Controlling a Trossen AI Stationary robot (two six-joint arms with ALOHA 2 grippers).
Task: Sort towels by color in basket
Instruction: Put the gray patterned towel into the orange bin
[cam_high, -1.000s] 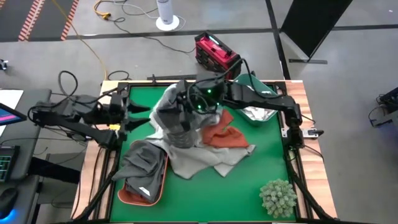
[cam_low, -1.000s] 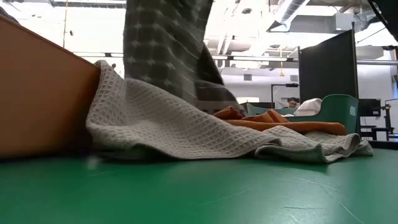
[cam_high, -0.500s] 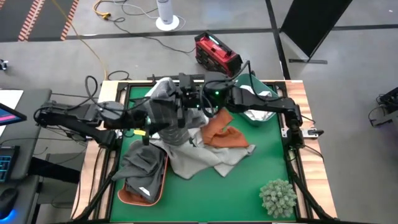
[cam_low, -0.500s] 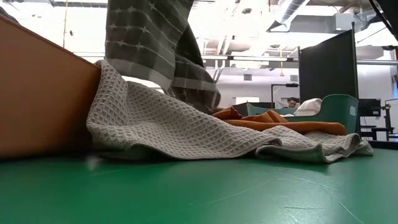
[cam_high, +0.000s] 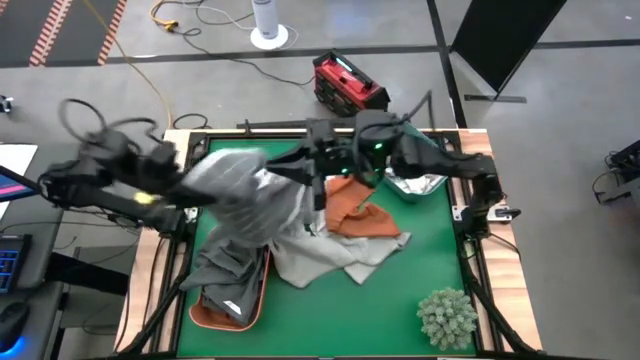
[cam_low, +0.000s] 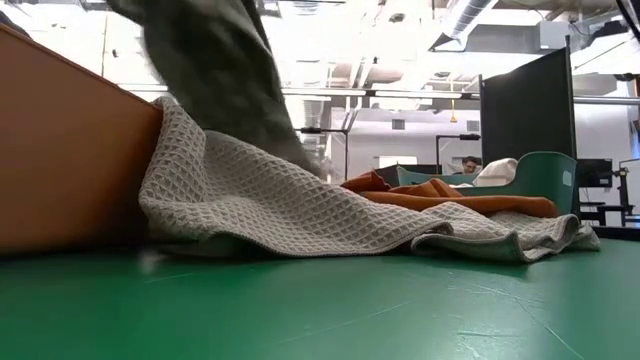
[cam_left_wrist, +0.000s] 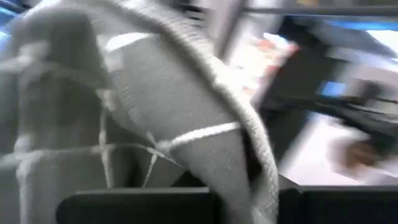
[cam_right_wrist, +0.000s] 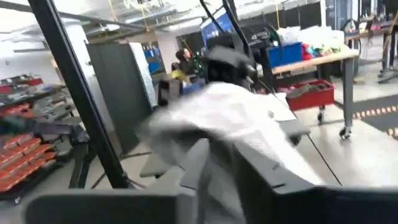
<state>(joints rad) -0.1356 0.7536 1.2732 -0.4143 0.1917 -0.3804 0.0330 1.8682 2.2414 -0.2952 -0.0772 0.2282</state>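
Grey checked towel (cam_high: 240, 195) clamped in left pincer (cam_high: 178, 180), arm outstretched; right pincer's (cam_high: 318, 172) gap unclear.

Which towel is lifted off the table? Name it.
The grey checked towel, hanging from the left tool. The waffle-weave towel and rust-orange towel lie rumpled on the table.

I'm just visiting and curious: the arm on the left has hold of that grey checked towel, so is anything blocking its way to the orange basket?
Nothing visible blocks it. The left tool is shut on the grey checked towel, held above the table. The orange basket lies just below, already holding a grey towel, with a pale waffle towel draped beside it.
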